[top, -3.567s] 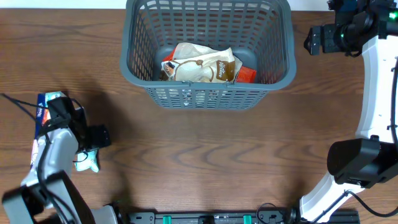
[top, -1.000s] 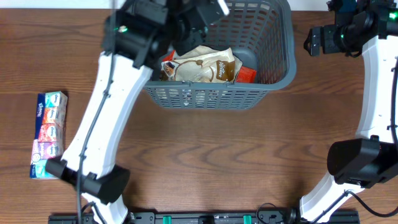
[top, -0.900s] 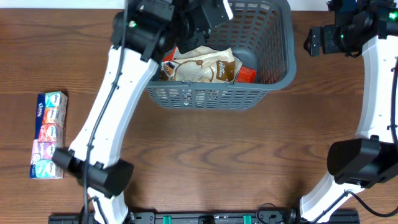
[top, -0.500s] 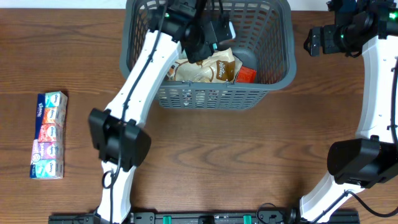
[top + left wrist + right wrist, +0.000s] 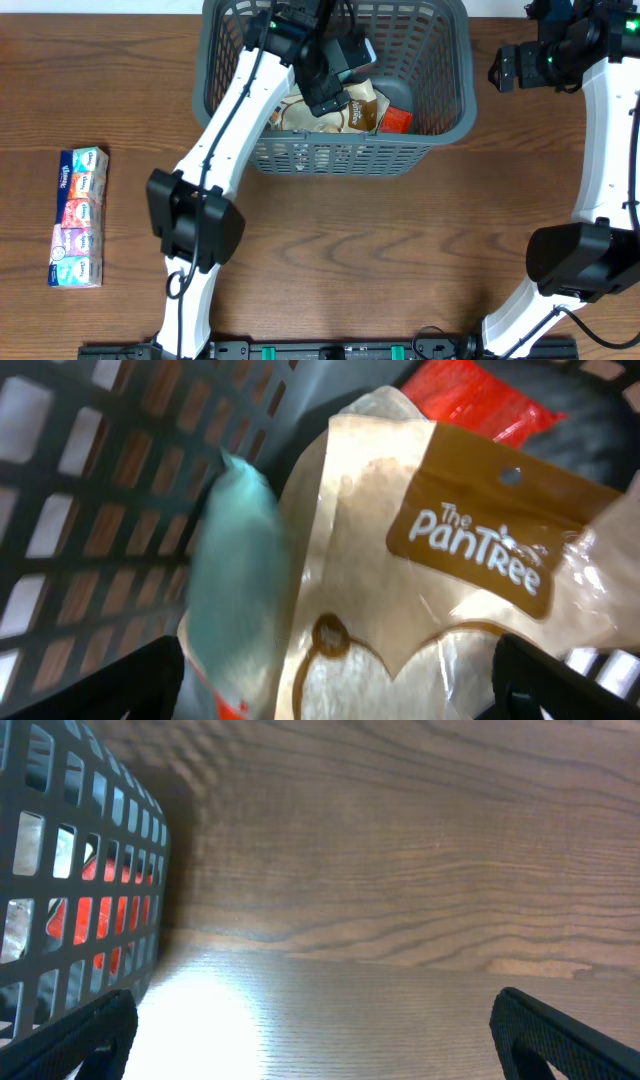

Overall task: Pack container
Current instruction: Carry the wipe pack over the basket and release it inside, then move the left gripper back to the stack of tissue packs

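Note:
The dark grey lattice container (image 5: 340, 155) stands at the table's far middle. It holds a tan "The PanTree" bag (image 5: 365, 105) and a red packet (image 5: 397, 120). My left gripper (image 5: 330, 95) reaches down inside it. In the left wrist view its jaws (image 5: 340, 700) are open just above the tan bag (image 5: 440, 610). A blurred teal packet (image 5: 235, 580) lies free beside the bag against the container wall (image 5: 90, 490), with the red packet (image 5: 480, 405) beyond. My right gripper (image 5: 505, 65) is open and empty over bare table to the right of the container (image 5: 80, 870).
A strip of small tissue packs (image 5: 78, 215) lies at the table's left edge. Bare wooden table surrounds the container at the front and on both sides.
My left arm has swung from the tissue packs at the left up into the container and lowered. The teal packet is gone from the table and now lies in the container. The right arm is still.

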`<state>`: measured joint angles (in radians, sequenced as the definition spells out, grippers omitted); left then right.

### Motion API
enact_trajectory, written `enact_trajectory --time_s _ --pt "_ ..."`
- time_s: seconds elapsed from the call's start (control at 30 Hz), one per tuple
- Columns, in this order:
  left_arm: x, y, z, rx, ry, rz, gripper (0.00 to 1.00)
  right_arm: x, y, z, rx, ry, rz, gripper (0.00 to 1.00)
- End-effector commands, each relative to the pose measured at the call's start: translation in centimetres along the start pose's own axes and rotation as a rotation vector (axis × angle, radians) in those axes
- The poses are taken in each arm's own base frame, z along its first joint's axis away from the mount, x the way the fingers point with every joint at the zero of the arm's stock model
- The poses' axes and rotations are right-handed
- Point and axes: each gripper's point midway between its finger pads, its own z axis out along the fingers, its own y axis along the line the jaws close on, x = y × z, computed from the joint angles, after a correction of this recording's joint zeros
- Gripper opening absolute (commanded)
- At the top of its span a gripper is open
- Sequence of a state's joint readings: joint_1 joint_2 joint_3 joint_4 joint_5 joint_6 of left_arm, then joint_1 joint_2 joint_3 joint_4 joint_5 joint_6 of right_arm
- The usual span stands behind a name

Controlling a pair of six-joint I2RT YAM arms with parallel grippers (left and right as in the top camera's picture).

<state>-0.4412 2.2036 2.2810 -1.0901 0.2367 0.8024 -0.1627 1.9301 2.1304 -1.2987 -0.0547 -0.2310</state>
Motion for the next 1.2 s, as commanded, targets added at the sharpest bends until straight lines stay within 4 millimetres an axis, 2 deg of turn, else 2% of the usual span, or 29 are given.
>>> enact_trajectory --time_s 0.0,0.2,0.3,0.33,0.4,0.43,0.5,0.57,0.63,0.73,0.83,0.9,1.03,1.17 --pt "-0.9 1.7 -7.7 -0.125 -0.082 -0.074 0.95 0.3 -0.6 0.3 0.003 0.011 0.001 0.99" --pt "1.4 3.9 -19.2 -0.373 -0.121 -0.117 0.96 0.5 -0.6 0.3 0.001 0.020 0.001 0.99" --pt "3.7 5.0 -26.0 -0.531 -0.156 -0.196 0.99 0.6 -0.5 0.3 -0.001 0.025 0.002 0.99" --pt "4.6 5.3 -27.6 -0.568 -0.164 -0.239 0.99 0.7 -0.5 0.3 -0.001 0.026 0.002 0.99" --pt "8.0 6.0 -31.2 -0.654 -0.169 -0.404 0.99 0.7 -0.5 0.3 -0.001 0.026 0.002 0.99" --pt "9.8 6.1 -32.4 -0.677 -0.164 -0.490 0.99 0.6 -0.5 0.3 -0.001 0.026 0.002 0.99" --pt "14.9 6.1 -34.6 -0.723 -0.137 -0.728 0.99 0.6 -0.6 0.3 0.000 0.026 0.002 0.99" --pt "19.8 5.5 -35.9 -0.749 -0.073 -0.917 0.99 0.6 -0.6 0.3 0.000 0.026 0.001 0.99" --pt "24.2 4.4 -36.3 -0.730 0.004 -1.046 0.99 0.6 -0.6 0.3 0.000 0.025 0.001 0.99" --pt "27.7 4.4 -36.3 -0.673 -0.049 -1.181 0.99 0.6 -0.6 0.3 0.000 0.025 0.001 0.99" --pt "31.8 3.8 -35.6 -0.645 -0.017 -1.294 0.99 0.6 -0.6 0.3 0.000 0.025 -0.006 0.99" --pt "33.8 3.4 -34.3 -0.607 -0.014 -1.359 0.99 0.6 -0.6 0.3 0.000 0.023 -0.006 0.99" --pt "38.0 1.8 -30.3 -0.560 0.060 -1.446 0.99 0.3 -0.6 0.3 0.003 0.014 -0.007 0.99" --pt "41.7 0.0 -27.0 -0.598 0.176 -1.493 0.99 0.3 -0.6 0.3 0.003 0.013 -0.007 0.99"
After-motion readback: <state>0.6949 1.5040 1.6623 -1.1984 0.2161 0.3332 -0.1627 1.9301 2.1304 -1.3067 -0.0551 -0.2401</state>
